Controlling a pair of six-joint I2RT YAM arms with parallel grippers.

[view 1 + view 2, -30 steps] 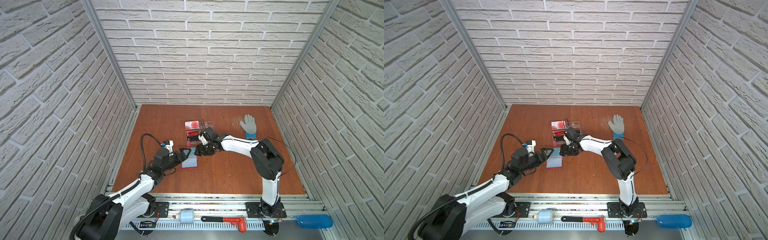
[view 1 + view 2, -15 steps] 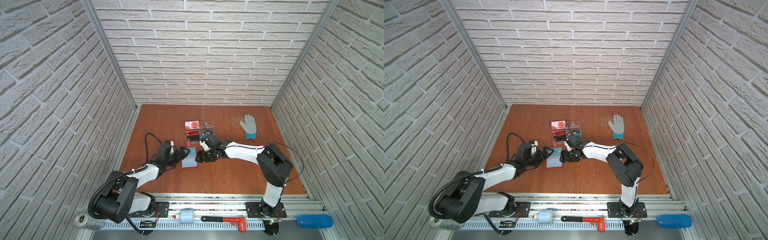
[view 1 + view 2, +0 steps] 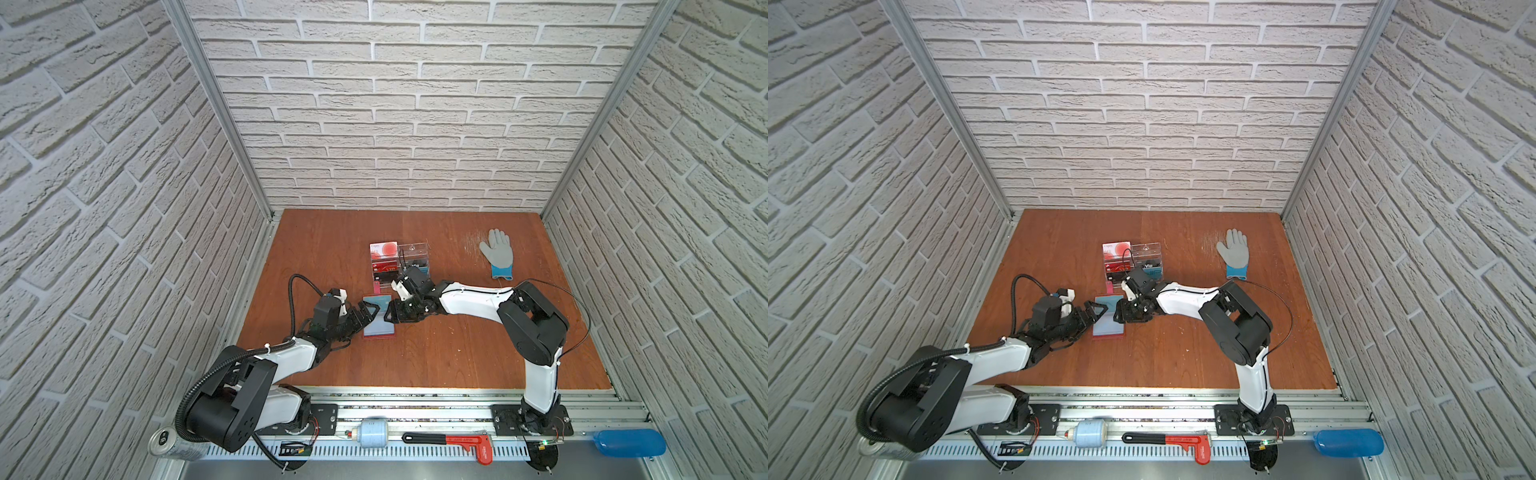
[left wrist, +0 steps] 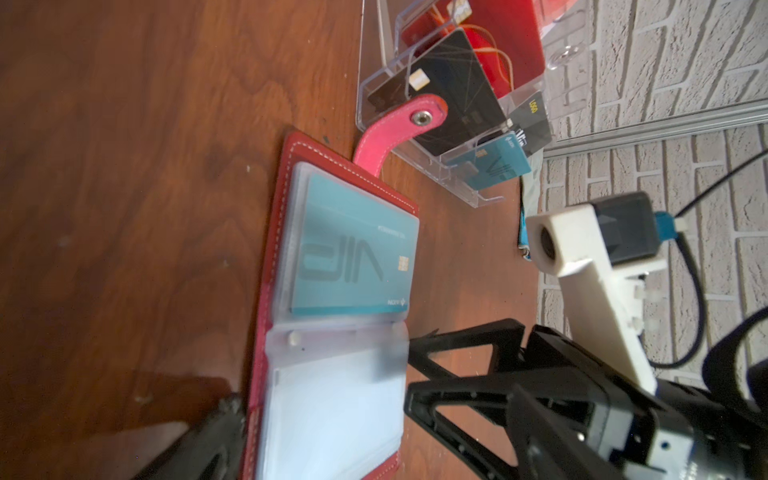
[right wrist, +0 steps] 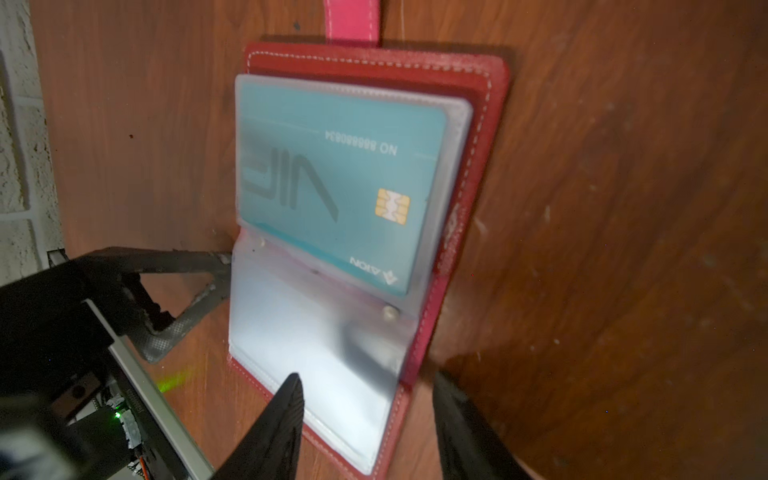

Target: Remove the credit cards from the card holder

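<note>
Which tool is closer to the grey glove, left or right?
Right. The right tool is at the card holder edge facing the grey glove; the left tool is at the holder's opposite edge, farther away. Neither touches the glove.

Red card holder lies open, flat; teal credit card seemingly sleeved inside, face up.

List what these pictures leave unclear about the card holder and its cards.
Cards beneath the teal card: hidden by it, both wrist views.
The lower sleeve of the card holder: glare in the right wrist view; whether it holds a card cannot be told.
The right gripper: fingers cut off by that view's bottom edge; contact with the holder unclear.
Card print: too small in both top views.
</note>
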